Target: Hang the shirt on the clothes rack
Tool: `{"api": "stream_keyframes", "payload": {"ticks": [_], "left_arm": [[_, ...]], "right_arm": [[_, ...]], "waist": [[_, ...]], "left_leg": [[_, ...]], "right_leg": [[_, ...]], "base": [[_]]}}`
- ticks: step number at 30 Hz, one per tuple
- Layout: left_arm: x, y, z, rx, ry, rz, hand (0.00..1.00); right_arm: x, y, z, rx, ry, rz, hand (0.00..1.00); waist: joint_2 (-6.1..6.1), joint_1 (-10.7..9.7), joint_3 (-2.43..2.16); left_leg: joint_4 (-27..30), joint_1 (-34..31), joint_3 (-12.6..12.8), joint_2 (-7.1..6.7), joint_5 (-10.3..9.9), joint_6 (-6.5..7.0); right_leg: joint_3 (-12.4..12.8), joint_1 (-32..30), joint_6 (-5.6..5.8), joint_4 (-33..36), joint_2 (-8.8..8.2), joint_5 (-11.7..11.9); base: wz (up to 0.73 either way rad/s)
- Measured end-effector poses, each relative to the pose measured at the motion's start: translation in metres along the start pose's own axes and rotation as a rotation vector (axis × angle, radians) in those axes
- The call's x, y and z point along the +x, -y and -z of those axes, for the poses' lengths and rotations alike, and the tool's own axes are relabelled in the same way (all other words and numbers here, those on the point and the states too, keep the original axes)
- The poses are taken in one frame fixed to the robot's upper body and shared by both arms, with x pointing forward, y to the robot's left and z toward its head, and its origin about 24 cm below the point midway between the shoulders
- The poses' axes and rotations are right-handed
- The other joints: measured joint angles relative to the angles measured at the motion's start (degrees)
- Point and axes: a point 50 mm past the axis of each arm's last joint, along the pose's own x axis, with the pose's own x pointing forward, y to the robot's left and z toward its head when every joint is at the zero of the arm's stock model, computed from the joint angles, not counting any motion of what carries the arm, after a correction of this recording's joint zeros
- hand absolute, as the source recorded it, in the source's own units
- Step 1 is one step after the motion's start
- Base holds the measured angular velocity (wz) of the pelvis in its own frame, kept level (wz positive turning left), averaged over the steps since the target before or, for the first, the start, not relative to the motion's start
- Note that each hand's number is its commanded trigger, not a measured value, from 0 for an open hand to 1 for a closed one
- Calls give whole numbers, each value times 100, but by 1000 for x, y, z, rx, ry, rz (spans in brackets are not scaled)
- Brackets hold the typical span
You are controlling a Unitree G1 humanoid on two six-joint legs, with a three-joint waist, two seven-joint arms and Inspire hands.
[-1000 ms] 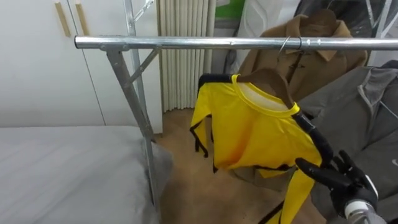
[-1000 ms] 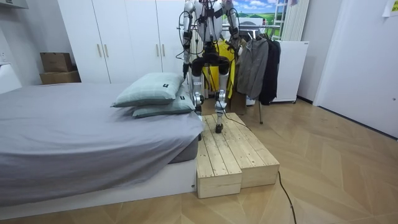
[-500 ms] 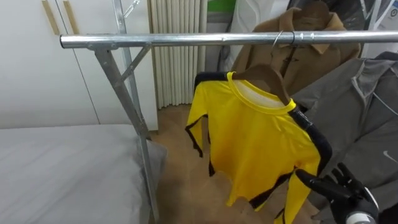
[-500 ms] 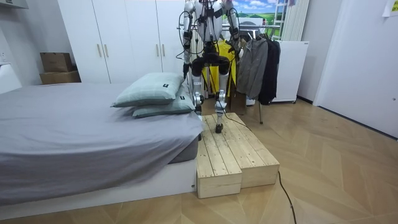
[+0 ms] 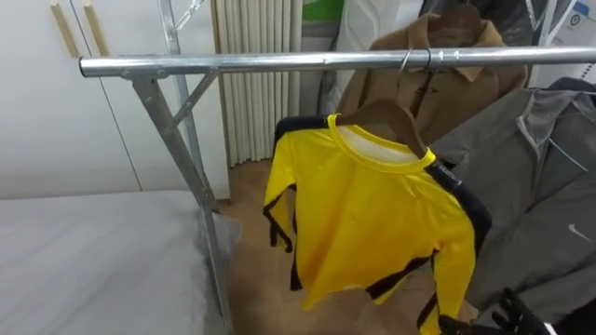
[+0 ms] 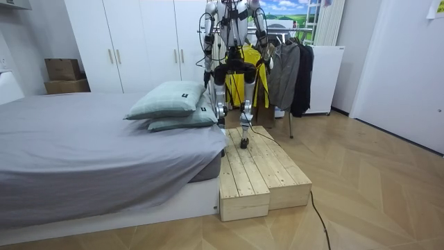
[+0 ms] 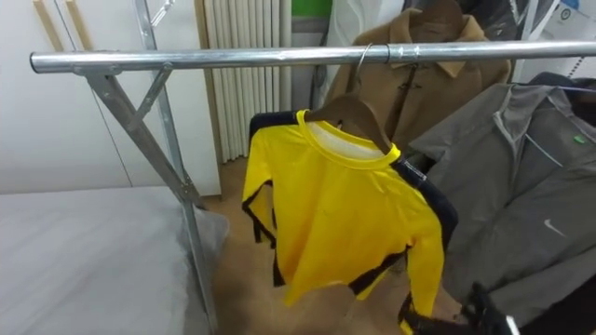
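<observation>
Bed [image 5: 93, 251]: grey cover, below the rail's [image 5: 242, 63] left end, beside the rack's leg.
Platform [image 6: 257, 173]: wooden, on the floor in front of the rail. The robot stands on it, facing the rail.
Rail: bare metal bar running level across the top of the eye views, with a slanted brace [image 5: 177, 140] under its left end.
Grey jacket [image 5: 540, 186]: hangs under the rail's right part, to the right of the shirt.
Brown coat [image 5: 447, 74]: hangs behind the rail, right of its middle, partly covered by the shirt.
Yellow shirt [image 5: 372, 223]: the task's thing. It hangs under the rail just right of its middle, on the near side. It has dark trim on the sleeves, and both sleeves hang down.
Hanger [image 5: 391, 116]: wooden, inside the shirt's collar. Its wire hook sits over the rail.
Right hand [image 5: 507, 316]: well below the rail, lower right, under the shirt's right sleeve end.
Fingers [image 5: 514, 307]: spread and straight, nothing in them. Cannot tell if they touch the sleeve.
Left hand [image 6: 207, 71]: seen in the room view, low at the robot's side, below the rail. Cannot tell how its fingers are set.
</observation>
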Motion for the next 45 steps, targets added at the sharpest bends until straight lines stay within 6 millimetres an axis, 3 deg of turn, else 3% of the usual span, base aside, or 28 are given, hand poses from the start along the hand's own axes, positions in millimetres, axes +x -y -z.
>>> {"api": "stream_keyframes", "payload": {"ticks": [6,11,16,25,29,45], "left_arm": [[-5,4,17,-24,-50,12,0],[-11,3,32,-117,-107,-19,0],[-12,7,35,-173,-140,-26,0],[-13,7,42,-184,-182,-22,0],[-11,8,42,-184,-206,-6,0],[-11,9,41,-200,-212,-7,0]], "right_arm": [[-23,15,65,16,-235,9,0],[-57,34,119,56,-440,35,0],[-84,43,151,84,-593,66,0],[-85,45,152,103,-621,82,0],[-80,43,147,65,-618,76,0],[-71,39,139,-20,-587,75,0]], "waist": [[27,-67,-20],[118,-153,-53],[172,-154,-55],[244,-280,-77],[248,-288,-75],[238,-278,-51]], "left_leg": [[-30,42,-21,-4,0,0],[-123,144,-30,-5,-2,0],[-212,200,2,11,-44,-1],[-179,178,51,75,-96,-30],[-170,181,84,86,-95,-31],[-108,157,107,70,-93,-30]], "right_leg": [[-14,56,3,-26,-4,-2],[-4,106,25,-12,8,-16],[26,96,16,2,47,-11],[40,78,-10,-2,105,5],[173,57,-5,-13,159,-8],[296,13,1,4,164,-25]], "base": [[2],[0],[-4],[-2],[-6],[-2]]}}
